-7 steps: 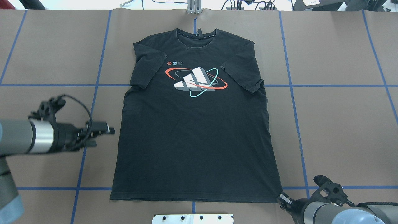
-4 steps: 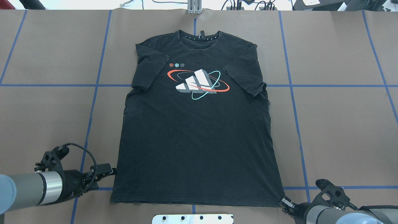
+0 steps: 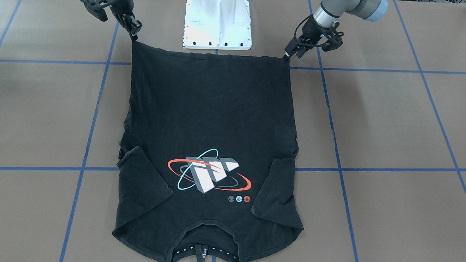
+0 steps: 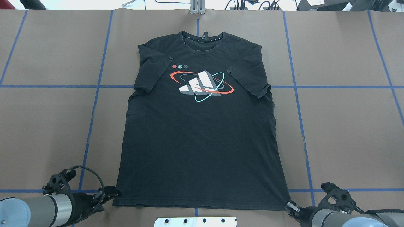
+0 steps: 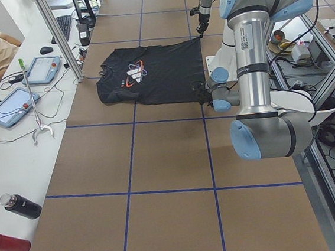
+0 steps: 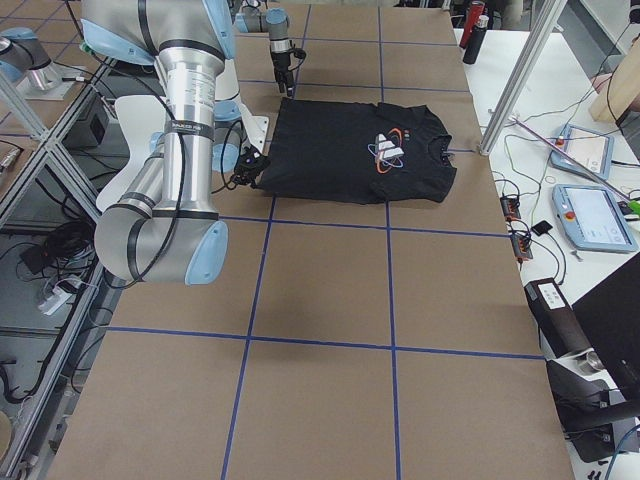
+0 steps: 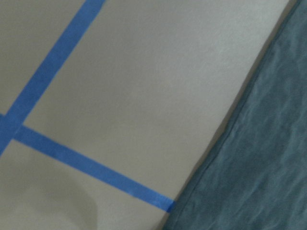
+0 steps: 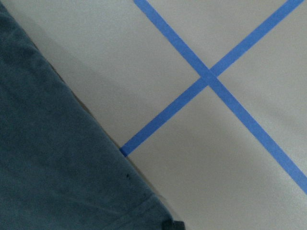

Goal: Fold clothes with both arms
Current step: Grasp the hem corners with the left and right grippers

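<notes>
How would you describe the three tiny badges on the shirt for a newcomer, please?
Find the black short-sleeved T-shirt spread flat on the brown table. Beside its red-and-teal orbit logo, toward the collar, sits a row of three small discs: red, teal, grey, the only round marks.

Wide and wrist views, shared T-shirt [image 4: 199,126]

Robotics lab: tape-gridded table [image 4: 347,126], teach pendants [image 6: 592,217], aluminium frame posts [image 5: 58,38] alongside.

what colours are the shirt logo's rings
Logo: red and teal rings, plus a dark grey one; clearest in the overhead view.
</notes>
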